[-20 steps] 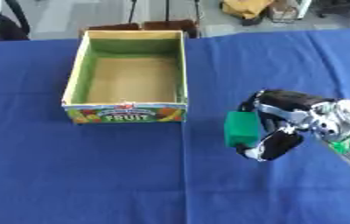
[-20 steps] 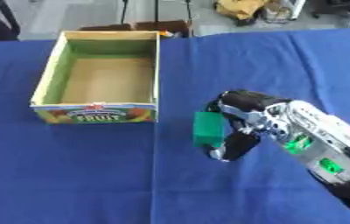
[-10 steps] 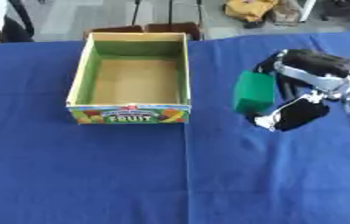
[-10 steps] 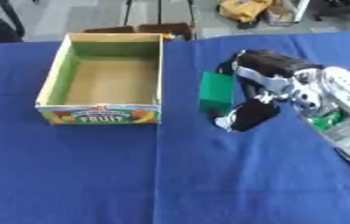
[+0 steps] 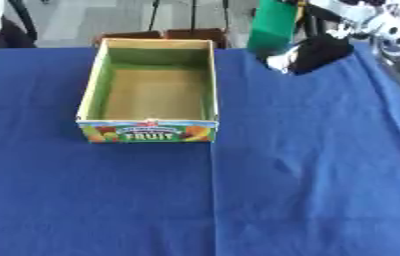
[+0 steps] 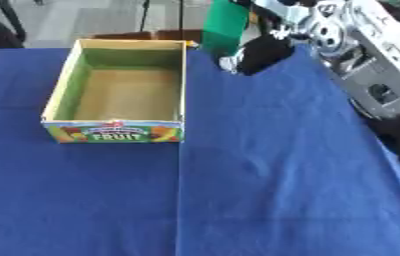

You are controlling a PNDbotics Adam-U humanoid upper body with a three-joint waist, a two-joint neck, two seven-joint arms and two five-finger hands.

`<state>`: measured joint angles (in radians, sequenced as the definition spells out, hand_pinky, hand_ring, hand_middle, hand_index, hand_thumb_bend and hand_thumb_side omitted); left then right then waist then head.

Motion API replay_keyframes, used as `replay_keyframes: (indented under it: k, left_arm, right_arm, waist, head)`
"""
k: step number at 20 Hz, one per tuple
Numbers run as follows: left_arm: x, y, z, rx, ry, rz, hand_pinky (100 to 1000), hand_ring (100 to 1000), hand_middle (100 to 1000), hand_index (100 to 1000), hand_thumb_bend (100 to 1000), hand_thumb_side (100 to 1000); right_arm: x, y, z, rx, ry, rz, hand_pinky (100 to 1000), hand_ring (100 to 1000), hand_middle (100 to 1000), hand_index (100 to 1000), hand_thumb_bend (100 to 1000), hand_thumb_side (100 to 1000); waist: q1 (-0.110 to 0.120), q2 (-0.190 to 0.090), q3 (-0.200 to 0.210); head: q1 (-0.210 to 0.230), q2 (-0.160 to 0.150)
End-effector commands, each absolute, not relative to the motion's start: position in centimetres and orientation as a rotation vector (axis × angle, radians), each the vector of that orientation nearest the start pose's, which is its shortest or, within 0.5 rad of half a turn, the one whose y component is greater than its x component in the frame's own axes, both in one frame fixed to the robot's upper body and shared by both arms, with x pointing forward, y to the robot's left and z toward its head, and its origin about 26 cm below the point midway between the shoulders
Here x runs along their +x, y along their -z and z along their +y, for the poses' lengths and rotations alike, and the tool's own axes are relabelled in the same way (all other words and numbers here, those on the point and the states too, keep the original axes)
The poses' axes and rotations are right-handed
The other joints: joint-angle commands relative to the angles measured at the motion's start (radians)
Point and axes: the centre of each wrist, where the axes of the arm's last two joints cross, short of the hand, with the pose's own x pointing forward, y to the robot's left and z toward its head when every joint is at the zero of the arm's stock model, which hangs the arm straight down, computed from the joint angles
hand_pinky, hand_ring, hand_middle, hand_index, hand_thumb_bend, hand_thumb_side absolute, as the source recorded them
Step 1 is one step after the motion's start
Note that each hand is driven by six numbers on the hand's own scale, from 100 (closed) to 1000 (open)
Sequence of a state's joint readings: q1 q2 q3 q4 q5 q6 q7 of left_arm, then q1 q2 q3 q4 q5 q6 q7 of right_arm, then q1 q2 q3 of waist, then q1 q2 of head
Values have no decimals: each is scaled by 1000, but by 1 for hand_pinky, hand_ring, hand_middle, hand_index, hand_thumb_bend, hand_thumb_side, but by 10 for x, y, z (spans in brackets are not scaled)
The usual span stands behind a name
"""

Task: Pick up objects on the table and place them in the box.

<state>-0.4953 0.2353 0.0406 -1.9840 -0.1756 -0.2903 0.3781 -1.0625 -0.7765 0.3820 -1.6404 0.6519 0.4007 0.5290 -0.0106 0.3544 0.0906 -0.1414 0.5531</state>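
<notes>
Green block (image 5: 272,26) sits gripped in my right hand (image 5: 313,50), fingers curled round it, raised high beside the box's (image 5: 154,131) far right corner so it clears the wall.

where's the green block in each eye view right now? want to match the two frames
Left eye view: green block at the top edge, right of centre, held in the right hand, above and right of the box's far right corner.
Right eye view: green block at the top edge, near centre, same grasp, just right of the box's far right corner.
Shared landmark: the fruit box, with its FRUIT label on the near wall.
</notes>
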Motion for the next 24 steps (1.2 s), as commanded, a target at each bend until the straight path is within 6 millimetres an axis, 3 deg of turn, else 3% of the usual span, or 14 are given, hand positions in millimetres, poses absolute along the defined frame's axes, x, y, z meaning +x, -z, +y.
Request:
replay_keyframes:
  k: [1, 5, 9, 11, 19, 24]
  left_arm:
    - [312, -256, 236, -411, 77, 3404, 807, 924, 874, 993, 100, 1000]
    - [312, -257, 235, -398, 74, 3404, 807, 924, 874, 993, 100, 1000]
    - [312, -257, 235, -395, 74, 3404, 806, 924, 874, 993, 100, 1000]
    - [312, -259, 232, -372, 71, 3402, 806, 924, 874, 993, 100, 1000]
    - [313, -263, 227, -327, 59, 3399, 805, 923, 874, 994, 100, 1000]
    - [313, -264, 226, -314, 57, 3397, 805, 923, 874, 995, 100, 1000]
  right_arm:
    - [379, -386, -215, -1218, -1304, -1601, 363, 370, 485, 589, 190, 388]
    - [402, -388, -208, -1207, -1278, -1594, 363, 368, 484, 588, 191, 390]
    - [411, -387, -208, -1213, -1279, -1592, 366, 362, 479, 584, 198, 393]
    - [415, -392, -205, -1205, -1238, -1599, 366, 360, 478, 583, 198, 394]
    - [444, -389, -168, -1185, -1183, -1627, 365, 351, 473, 578, 193, 400]
    - [450, -387, -154, -1184, -1205, -1670, 364, 349, 471, 576, 191, 405]
  waist:
    - [-1, -26, 6]
    - [-1, -23, 19]
    - [-1, -22, 20]
    - [1, -12, 40]
    - [1, 8, 73]
    - [-2, 18, 79]
  head:
    - [-11, -14]
    - [-22, -22]
    - [-24, -23]
    - [-49, -38]
    - [-88, -65]
    - [-99, -73]
